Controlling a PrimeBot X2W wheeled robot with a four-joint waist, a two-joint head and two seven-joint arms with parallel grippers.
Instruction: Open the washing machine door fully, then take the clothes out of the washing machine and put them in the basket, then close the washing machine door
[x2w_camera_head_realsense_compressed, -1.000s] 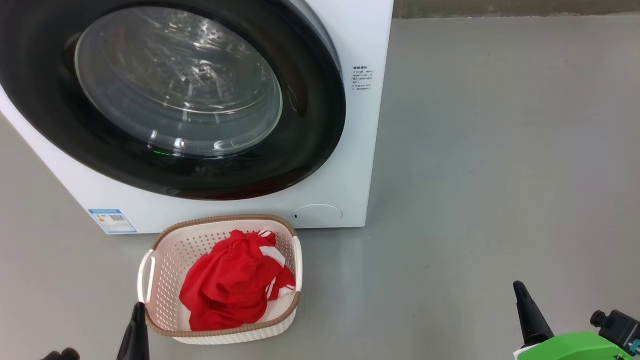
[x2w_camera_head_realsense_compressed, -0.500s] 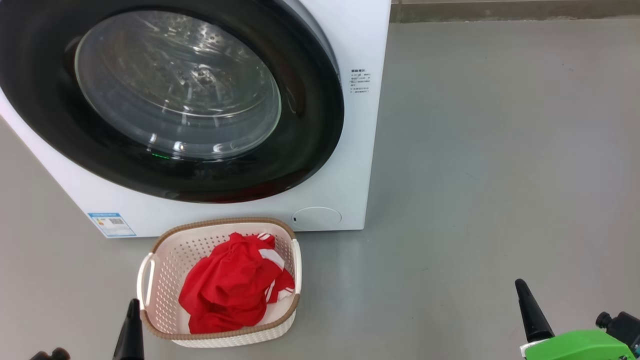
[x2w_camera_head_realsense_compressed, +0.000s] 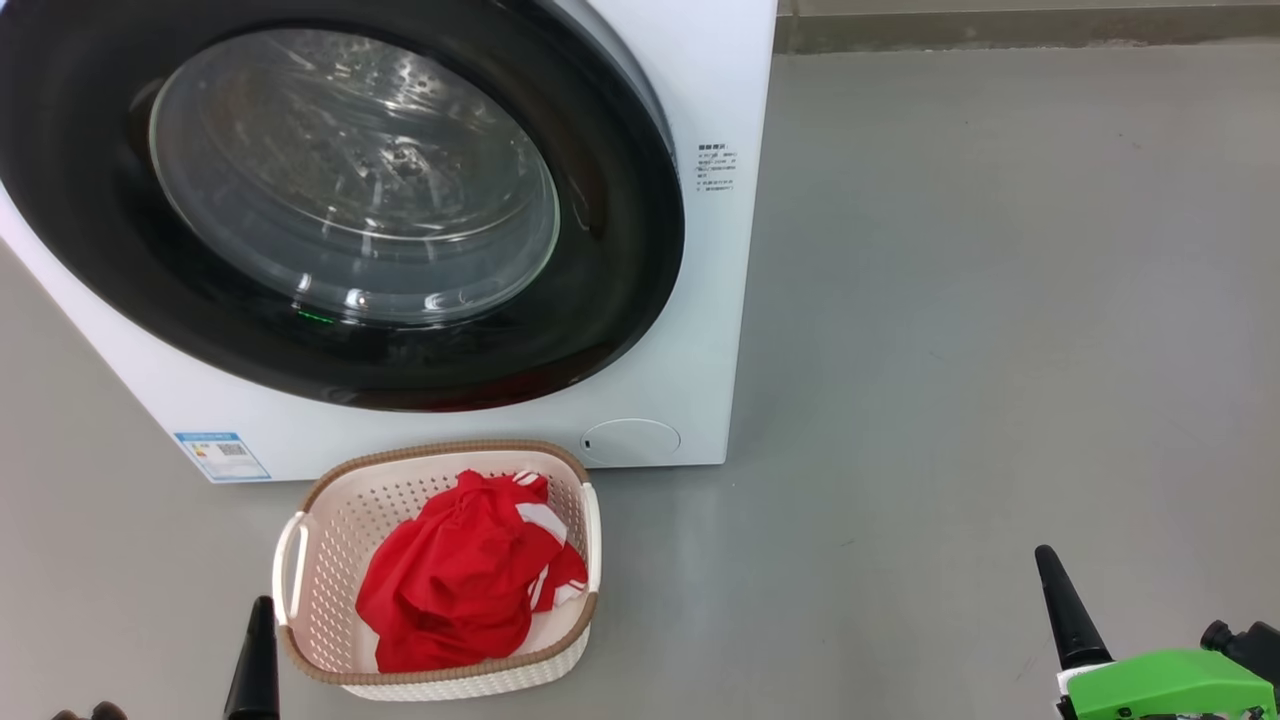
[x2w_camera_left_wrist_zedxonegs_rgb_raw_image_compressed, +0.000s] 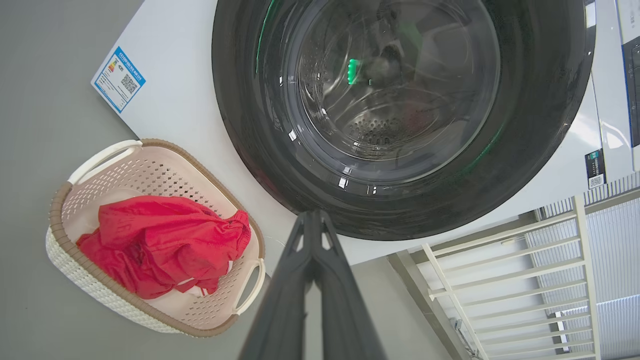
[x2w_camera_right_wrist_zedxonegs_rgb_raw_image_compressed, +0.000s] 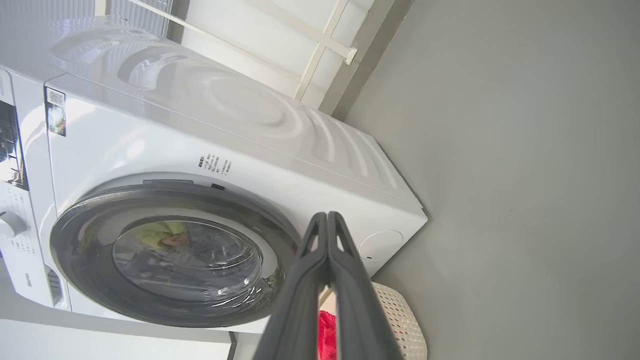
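Head view: clothes (x2w_camera_head_realsense_compressed: 460, 580) in basket (x2w_camera_head_realsense_compressed: 440, 676), door (x2w_camera_head_realsense_compressed: 620, 250) closed.

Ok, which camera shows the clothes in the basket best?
Head view: the clothes lie in the basket, seen from above, the whole heap and its white stripes unobstructed. The left wrist view shows them clearly too, but tilted, stripes mostly hidden. The right wrist view gives a red sliver behind the shut right tool.

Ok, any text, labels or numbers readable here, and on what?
Nothing reads clearly.
Blue label on the washing machine front: QR code, print too small.
Grey print block beside the washing machine door: too small.
Dark sticker with QR code on the upper front: blurred.
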